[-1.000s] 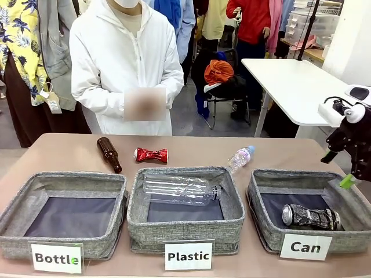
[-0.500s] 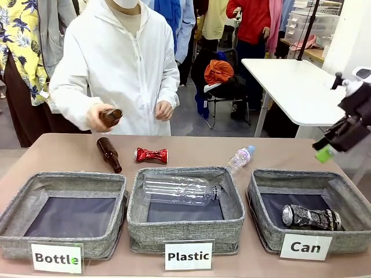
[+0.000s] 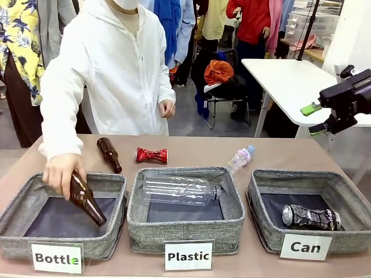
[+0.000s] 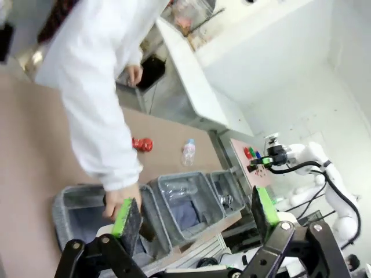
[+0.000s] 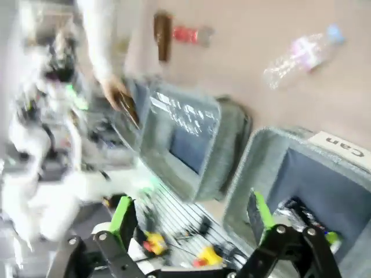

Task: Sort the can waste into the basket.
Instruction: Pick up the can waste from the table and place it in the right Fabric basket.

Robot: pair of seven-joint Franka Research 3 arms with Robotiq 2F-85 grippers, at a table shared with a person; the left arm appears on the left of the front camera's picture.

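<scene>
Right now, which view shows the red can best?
Front view: the red can lies sharp and whole. In the left wrist view the red can is tiny; in the right wrist view the red can is blurred.

There are three grey bins in the lower part of the frame: left bin, middle bin, right bin. There are two crushed cans: red can at centre, dark can at lower right. There are two brown bottles: upper bottle and lower-left bottle. There are two clear bottles: big bottle at centre, small bottle to its upper right.
</scene>
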